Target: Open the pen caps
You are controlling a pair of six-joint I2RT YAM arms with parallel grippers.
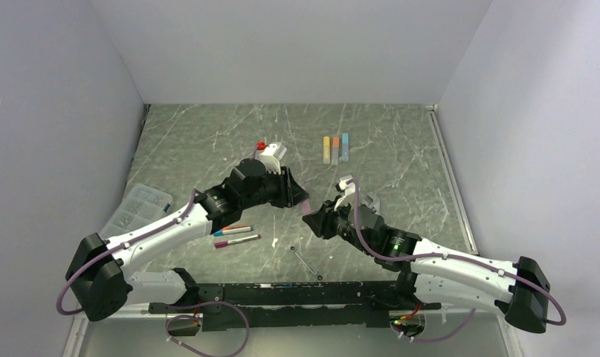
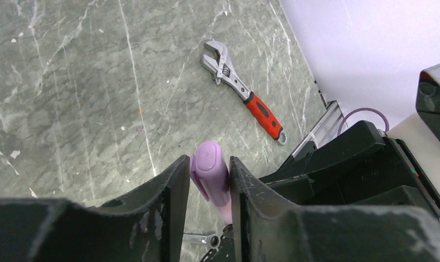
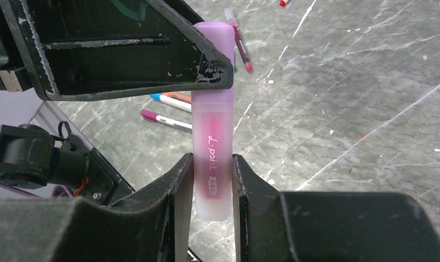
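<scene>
Nearest, the right gripper (image 3: pixel 213 166) clamps the lower barrel of a pink highlighter (image 3: pixel 212 131), held in mid-air above the table (image 3: pixel 343 109). At the other end, the left gripper (image 2: pixel 208 164) is closed on its cap (image 3: pixel 220 38). To open it cleanly, both should likely grip firmly and pull straight apart along the pen's axis, without bending or twisting sideways.

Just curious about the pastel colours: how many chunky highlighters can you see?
4. The yellow one, orange one and blue one lie side by side far back; the pink one is clamped by the left gripper and right gripper. More may be hidden.
</scene>
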